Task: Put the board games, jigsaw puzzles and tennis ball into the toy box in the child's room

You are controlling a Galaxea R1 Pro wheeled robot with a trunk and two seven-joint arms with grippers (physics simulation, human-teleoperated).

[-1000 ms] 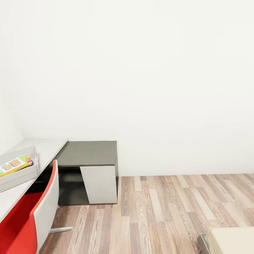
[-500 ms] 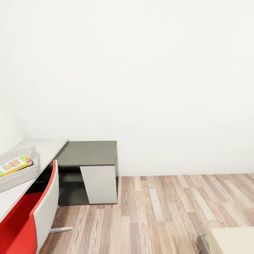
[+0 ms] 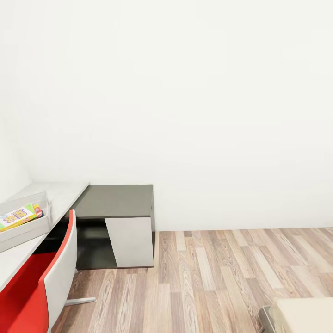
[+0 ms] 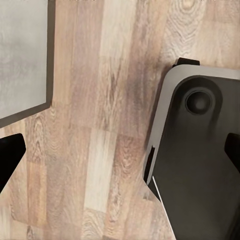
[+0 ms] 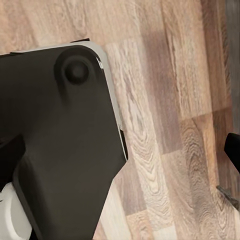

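Observation:
The toy box (image 3: 27,226), a light-grey tray, stands on the pale table (image 3: 60,196) at the far left of the head view. Inside it lies a green-bordered board game (image 3: 16,217) with colourful print, and a red-and-yellow edge of something flat shows beside it. A beige corner of the bed (image 3: 303,314) appears at the lower right. My left gripper (image 4: 120,155) hangs open over the wood floor and the robot's dark base, holding nothing. My right gripper (image 5: 120,150) is open too, above the floor and base. The jigsaw puzzles and tennis ball are out of view.
A red-and-white chair (image 3: 44,286) stands at the table in the lower left. A low dark-grey cabinet (image 3: 118,212) with a white panel sits against the white wall. Wood-plank floor (image 3: 217,282) stretches from the cabinet to the bed corner.

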